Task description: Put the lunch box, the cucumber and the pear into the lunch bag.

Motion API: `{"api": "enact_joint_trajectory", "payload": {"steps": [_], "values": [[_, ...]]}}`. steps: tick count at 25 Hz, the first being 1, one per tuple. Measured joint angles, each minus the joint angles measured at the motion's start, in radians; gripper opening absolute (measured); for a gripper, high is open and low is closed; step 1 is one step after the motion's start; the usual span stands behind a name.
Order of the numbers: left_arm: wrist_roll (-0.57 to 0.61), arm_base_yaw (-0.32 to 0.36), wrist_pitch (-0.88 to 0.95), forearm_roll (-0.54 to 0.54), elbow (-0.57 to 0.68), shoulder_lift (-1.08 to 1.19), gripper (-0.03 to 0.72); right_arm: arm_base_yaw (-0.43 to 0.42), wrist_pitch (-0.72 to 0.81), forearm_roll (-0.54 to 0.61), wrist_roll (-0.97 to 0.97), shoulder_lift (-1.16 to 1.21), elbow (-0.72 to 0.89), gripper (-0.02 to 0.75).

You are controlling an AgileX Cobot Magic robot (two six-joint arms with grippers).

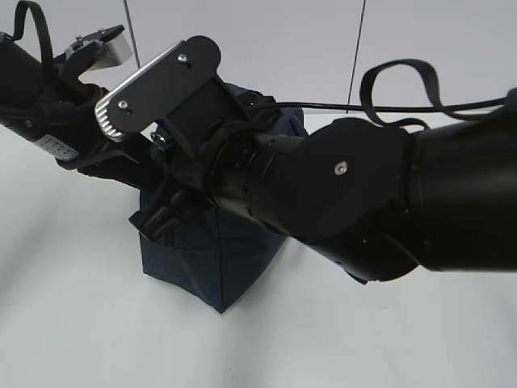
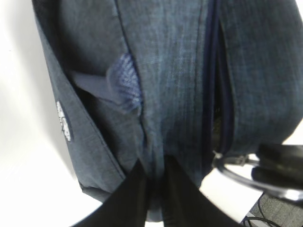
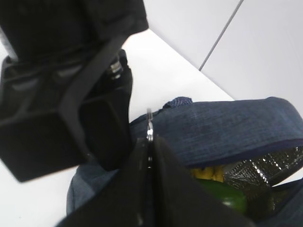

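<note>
The dark navy lunch bag [image 1: 212, 271] stands on the white table under both arms. In the left wrist view my left gripper [image 2: 152, 163] is shut on a fold of the bag's top fabric [image 2: 170, 85], next to the zipper [image 2: 211, 94]. In the right wrist view my right gripper [image 3: 150, 141] is shut on the silver ring pull [image 3: 149, 124], which also shows in the left wrist view [image 2: 235, 173]. Through the partly open top I see the yellow pear [image 3: 209, 173] and the green cucumber [image 3: 228, 197] inside the bag. The lunch box is hidden.
The right arm [image 1: 363, 194] fills the right of the exterior view and hides the bag's top. The left arm [image 1: 48, 113] comes in from the upper left. The bag's silver lining [image 3: 265, 169] shows inside the opening. The white table [image 1: 81, 323] lies around the bag.
</note>
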Motion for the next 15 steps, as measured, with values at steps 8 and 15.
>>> {"api": "enact_joint_trajectory", "payload": {"steps": [8,15], "values": [[0.001,0.000,0.003,-0.003,0.000,-0.002,0.005,0.000,-0.070,0.009,-0.033,0.024,-0.004,0.000],[0.001,0.000,0.012,0.005,0.000,-0.002,0.004,-0.002,-0.110,0.009,-0.048,0.045,-0.006,0.000]]}}
